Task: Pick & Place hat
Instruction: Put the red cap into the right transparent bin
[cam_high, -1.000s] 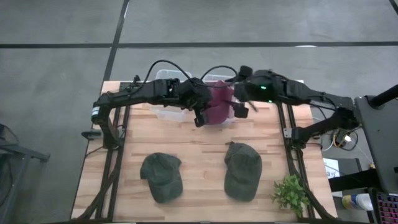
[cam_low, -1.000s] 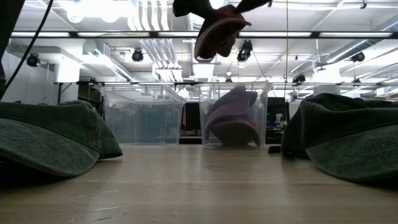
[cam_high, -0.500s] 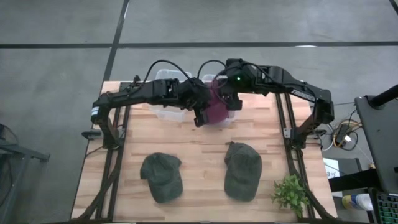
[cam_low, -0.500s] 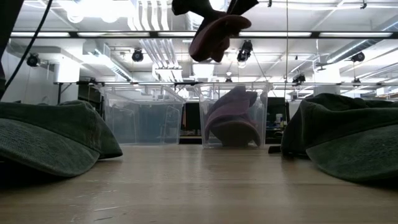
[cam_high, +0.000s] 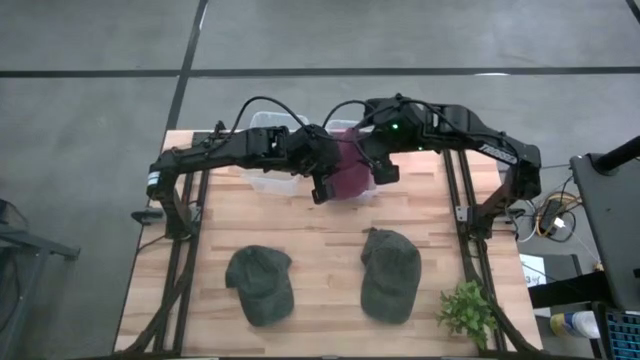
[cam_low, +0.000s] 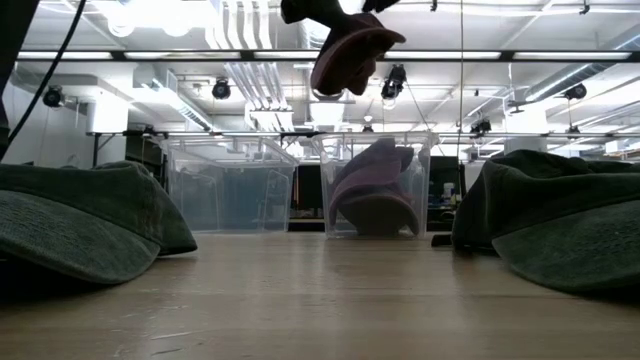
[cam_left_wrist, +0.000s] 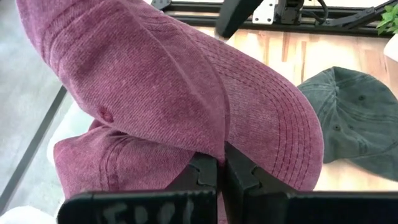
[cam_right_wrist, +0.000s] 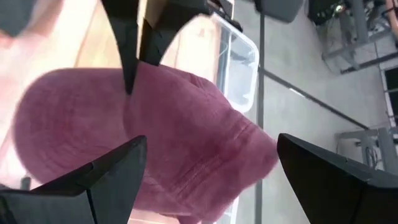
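While pinched by left tool (cam_left_wrist: 219, 171), maroon hat (cam_left_wrist: 186, 93) hangs.

Left gripper (cam_left_wrist: 221, 163) fingers clamped tight, raised mid-table, right gripper (cam_right_wrist: 205, 171) fingers spread wide, close alongside.

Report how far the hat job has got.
Done: one maroon cap lies inside the clear plastic bin. In hand: the left gripper is shut on a second maroon cap, held high over that bin, with the open right gripper straddling it. Left: the two dark green caps lie on the wooden table.
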